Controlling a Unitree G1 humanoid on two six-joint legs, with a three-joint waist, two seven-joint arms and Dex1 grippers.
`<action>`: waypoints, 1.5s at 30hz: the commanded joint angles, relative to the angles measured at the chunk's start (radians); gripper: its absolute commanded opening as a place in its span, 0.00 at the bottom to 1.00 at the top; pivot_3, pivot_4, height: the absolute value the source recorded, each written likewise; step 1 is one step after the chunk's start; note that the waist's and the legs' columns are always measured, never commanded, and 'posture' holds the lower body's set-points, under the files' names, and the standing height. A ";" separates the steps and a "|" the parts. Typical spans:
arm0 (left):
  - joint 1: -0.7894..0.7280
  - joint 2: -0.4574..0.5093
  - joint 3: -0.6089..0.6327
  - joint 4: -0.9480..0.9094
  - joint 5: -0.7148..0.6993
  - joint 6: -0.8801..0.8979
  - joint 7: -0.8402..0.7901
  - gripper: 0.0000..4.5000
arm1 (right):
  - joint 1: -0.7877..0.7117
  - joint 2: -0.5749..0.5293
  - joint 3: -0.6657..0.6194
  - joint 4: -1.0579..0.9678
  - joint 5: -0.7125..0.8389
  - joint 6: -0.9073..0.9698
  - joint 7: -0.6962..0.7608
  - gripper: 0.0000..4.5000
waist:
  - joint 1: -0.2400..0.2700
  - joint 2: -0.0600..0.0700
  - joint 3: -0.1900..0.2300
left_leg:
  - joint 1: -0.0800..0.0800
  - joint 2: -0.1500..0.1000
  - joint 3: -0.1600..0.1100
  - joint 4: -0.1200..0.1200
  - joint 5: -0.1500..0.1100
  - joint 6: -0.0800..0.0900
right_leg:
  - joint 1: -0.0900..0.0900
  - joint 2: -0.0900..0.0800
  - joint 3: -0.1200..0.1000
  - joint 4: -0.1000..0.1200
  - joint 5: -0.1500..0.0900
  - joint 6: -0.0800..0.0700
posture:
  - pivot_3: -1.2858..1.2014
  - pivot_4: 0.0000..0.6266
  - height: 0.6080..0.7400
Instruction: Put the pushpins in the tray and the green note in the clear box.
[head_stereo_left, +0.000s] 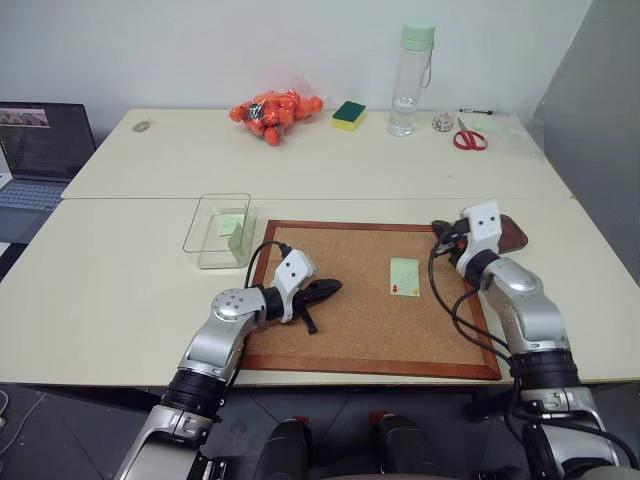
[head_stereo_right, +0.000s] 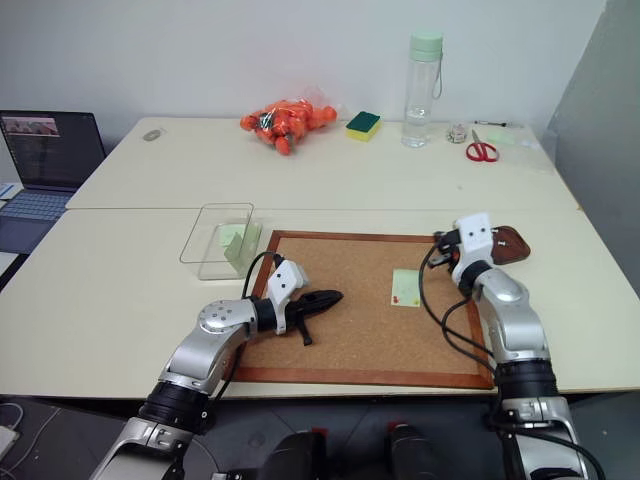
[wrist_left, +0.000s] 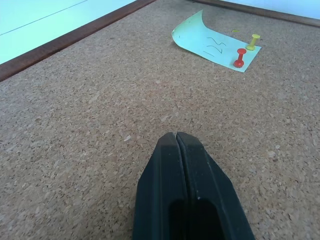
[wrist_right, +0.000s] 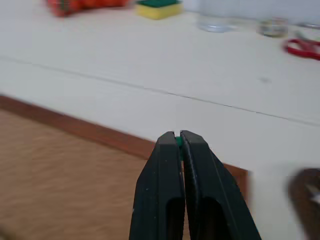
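The green note (head_stereo_left: 405, 277) lies on the corkboard, one end curling up. A red pushpin (wrist_left: 240, 56) and a yellowish one (wrist_left: 254, 41) stand in its other end. My left gripper (head_stereo_left: 325, 290) is shut and empty, low over the cork to the left of the note. My right gripper (wrist_right: 178, 137) is shut on a small green pushpin (wrist_right: 178, 141) that peeks out between its tips. It hangs over the board's far right corner, just left of the dark brown tray (head_stereo_left: 515, 232). The clear box (head_stereo_left: 217, 230) stands off the board's far left corner with a pale green slip (head_stereo_left: 230, 224) inside.
The wood-framed corkboard (head_stereo_left: 330, 345) lies at the table's front. Along the far side are a bag of orange things (head_stereo_left: 272, 112), a sponge (head_stereo_left: 348, 114), a tall clear bottle (head_stereo_left: 410, 80) and red scissors (head_stereo_left: 468, 138). A laptop (head_stereo_left: 40, 150) sits at far left.
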 joint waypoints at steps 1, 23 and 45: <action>0.025 0.000 -0.038 0.040 0.025 0.034 -0.006 0.00 | -0.105 -0.015 -0.075 0.140 -0.023 -0.042 -0.123 0.01 | 0.000 0.000 0.000 | 0.000 0.000 0.000 0.000 0.000 0.000 | 0.000 0.000 0.000 0.000 0.000 0.000 | 0.52 0.24 1.00; 0.037 -0.001 -0.036 0.029 0.028 0.034 0.007 0.00 | -0.262 -0.060 -0.190 0.507 0.005 -0.084 -0.264 0.01 | -0.015 0.001 0.000 | 0.001 0.000 0.001 -0.001 -0.002 0.003 | 0.002 0.000 0.001 0.000 -0.001 -0.001 | 0.52 0.24 1.00; 0.025 -0.005 -0.038 0.048 0.031 0.021 0.006 0.00 | -0.239 -0.053 -0.185 0.472 0.020 -0.071 -0.216 0.95 | -0.012 0.001 0.000 | 0.001 0.000 0.001 -0.001 -0.002 0.003 | 0.002 0.000 0.000 0.000 -0.001 -0.001 | 0.52 0.24 1.00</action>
